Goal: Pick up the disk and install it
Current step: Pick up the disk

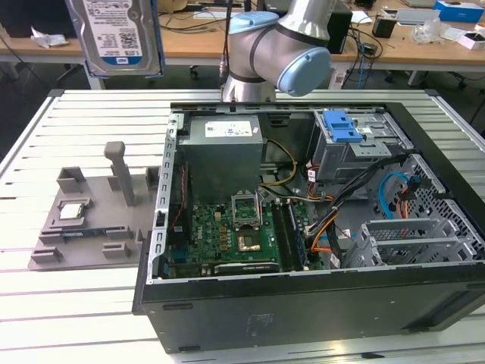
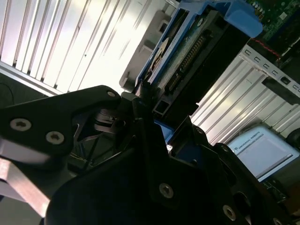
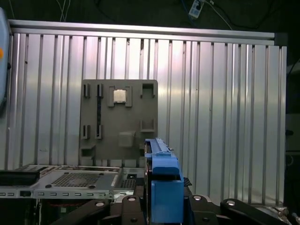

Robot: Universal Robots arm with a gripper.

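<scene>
Aloft, the fingers [image 2: 146, 125] clamp the disk [image 1: 121, 34] well above the table [image 1: 76, 299].

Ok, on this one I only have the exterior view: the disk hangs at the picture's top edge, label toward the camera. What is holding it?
Observer: The gripper. In the second wrist view it is shut on the disk, clamping it near one end.
Reviewer: Which end?
Observer: The connector end: in that view the row of pins runs along the edge nearest the gripper.
Reviewer: And what does the wrist face?
Observer: The first wrist view looks past the disk's blue rail at the grey fixture plate holding the small chip.
</scene>
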